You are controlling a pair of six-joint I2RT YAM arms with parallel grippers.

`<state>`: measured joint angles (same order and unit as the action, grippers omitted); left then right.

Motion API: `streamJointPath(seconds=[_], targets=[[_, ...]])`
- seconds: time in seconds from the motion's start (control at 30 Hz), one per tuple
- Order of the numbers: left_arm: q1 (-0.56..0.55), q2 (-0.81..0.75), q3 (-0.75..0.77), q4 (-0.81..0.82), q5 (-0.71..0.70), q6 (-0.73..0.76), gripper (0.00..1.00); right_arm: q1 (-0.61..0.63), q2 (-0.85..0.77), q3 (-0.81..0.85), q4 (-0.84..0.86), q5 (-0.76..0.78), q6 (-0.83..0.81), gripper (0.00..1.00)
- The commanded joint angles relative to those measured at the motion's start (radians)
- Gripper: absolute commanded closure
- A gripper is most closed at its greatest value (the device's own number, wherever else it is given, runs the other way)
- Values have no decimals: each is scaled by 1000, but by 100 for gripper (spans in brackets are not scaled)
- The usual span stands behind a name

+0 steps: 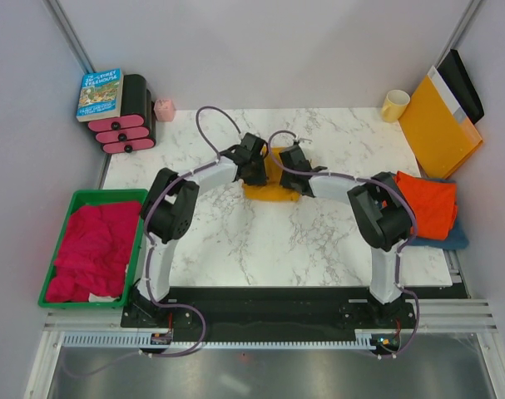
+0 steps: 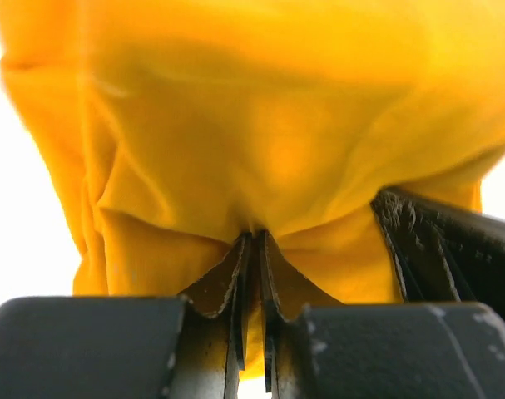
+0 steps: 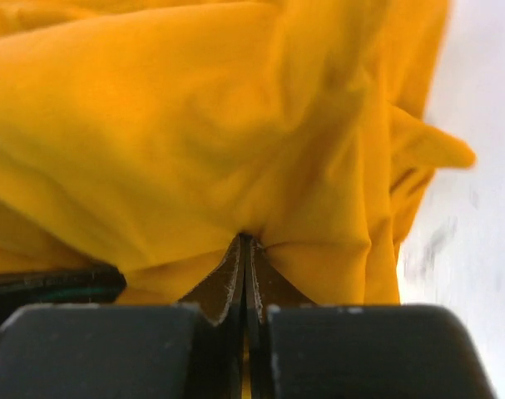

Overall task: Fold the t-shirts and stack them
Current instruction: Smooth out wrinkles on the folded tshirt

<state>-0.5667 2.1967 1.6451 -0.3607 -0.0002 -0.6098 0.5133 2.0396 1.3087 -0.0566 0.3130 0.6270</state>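
Observation:
The mustard-yellow t-shirt is bunched at the middle of the marble table, mostly hidden under both grippers. My left gripper is shut on its cloth; my right gripper is shut on it too, and the cloth fills that view. The two grippers stand close together above the shirt. The orange-red t-shirt lies folded at the right edge on top of the blue t-shirt, of which only an edge shows.
A green bin with red cloth stands at the left. A book lies on pink-and-black cases at the back left beside a pink cup. A yellow mug and an orange envelope are at the back right.

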Motion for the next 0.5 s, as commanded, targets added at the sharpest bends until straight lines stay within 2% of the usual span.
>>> streamJointPath(seconds=[0.0,0.23,0.33,0.43,0.47], targets=[[-62,-118,-209,-80,-79,-34,85,80,-105,-147,-126,23,43,97],[-153,-426,-555,-75,-115,-87,86,203,-330,-339,-193,77,128,96],[-177,-506,-629,-73,-116,-105,85,229,-407,-396,-216,89,157,95],[-179,-580,-669,-75,-148,-107,84,257,-458,-408,-223,100,171,89],[-179,-603,-659,-76,-161,-94,82,263,-472,-402,-223,113,154,80]])
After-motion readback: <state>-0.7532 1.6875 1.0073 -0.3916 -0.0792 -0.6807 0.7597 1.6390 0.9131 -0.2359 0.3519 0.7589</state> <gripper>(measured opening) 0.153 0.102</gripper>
